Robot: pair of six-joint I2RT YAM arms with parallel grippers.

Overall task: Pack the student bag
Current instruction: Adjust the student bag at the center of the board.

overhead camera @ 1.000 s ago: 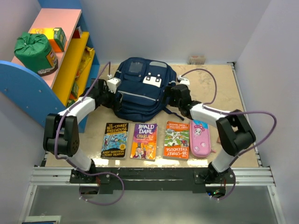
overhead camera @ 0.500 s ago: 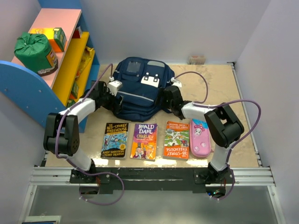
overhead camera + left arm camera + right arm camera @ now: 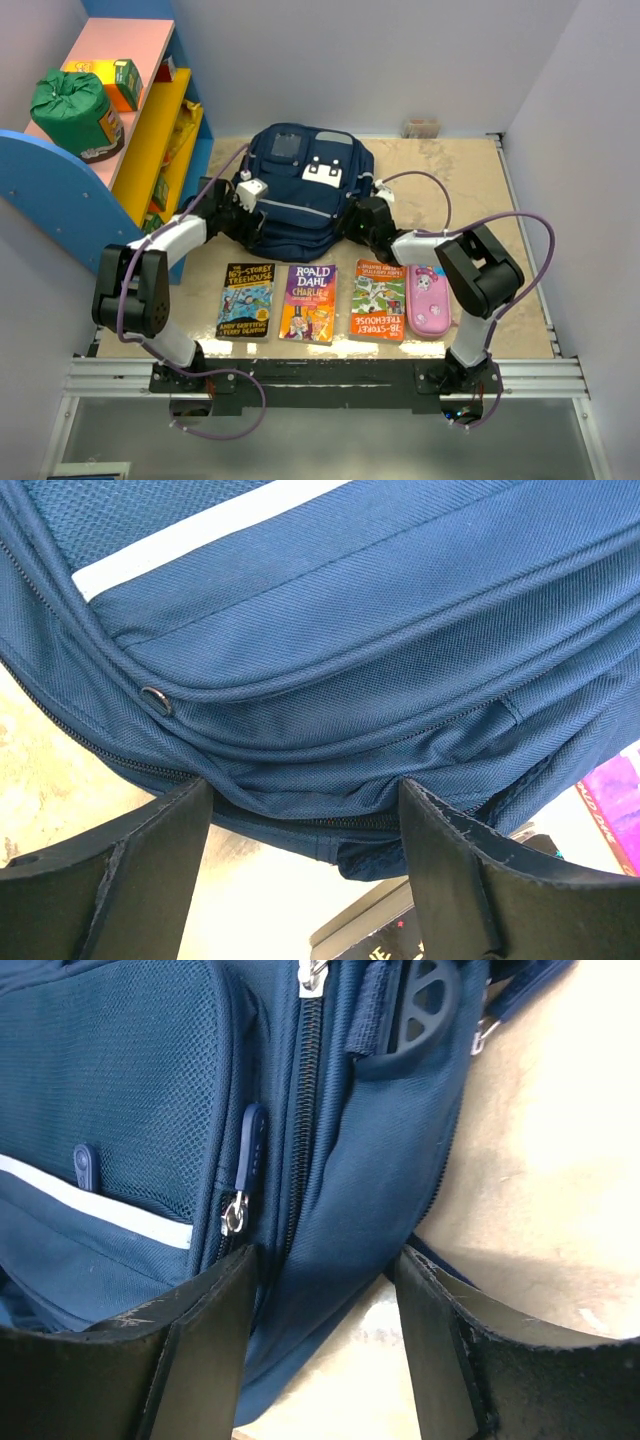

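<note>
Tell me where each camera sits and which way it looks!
Top: high behind the arms, looking down on the bag and books; both arms show.
Left wrist: on the left arm, facing the bag's edge; left tool shows.
Right wrist: on the right arm, facing the bag's zips; right tool shows.
Shared: all see the bag.
</note>
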